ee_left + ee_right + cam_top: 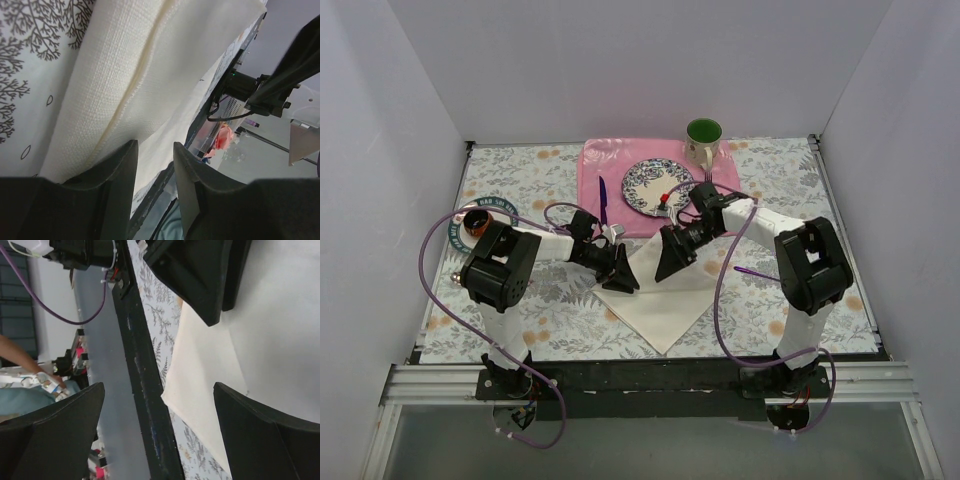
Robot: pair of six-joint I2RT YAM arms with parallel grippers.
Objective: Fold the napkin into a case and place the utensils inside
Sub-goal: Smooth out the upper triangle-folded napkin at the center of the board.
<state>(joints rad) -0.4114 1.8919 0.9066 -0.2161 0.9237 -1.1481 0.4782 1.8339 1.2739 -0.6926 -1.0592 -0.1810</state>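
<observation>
Since napkin point(660, 290) is soft, light, limp cloth, lying part-folded on table point(770, 300) between arms, best hold is thin pinch at corner or hem. Right gripper point(672, 255) spread wide above it, empty. Left gripper point(620, 272) narrowly parted at folded edge, apparently pinching nothing.

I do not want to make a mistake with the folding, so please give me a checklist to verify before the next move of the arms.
1. Right gripper open and holding nothing: ok.
2. Left gripper holding the napkin: cannot tell; its jaws stand slightly apart at a folded edge.
3. Napkin wholly on the table: ok.
4. Napkin shaped as a narrow case: not ok; it is a wide fold.
5. Mug upright, away from the napkin: ok.
</observation>
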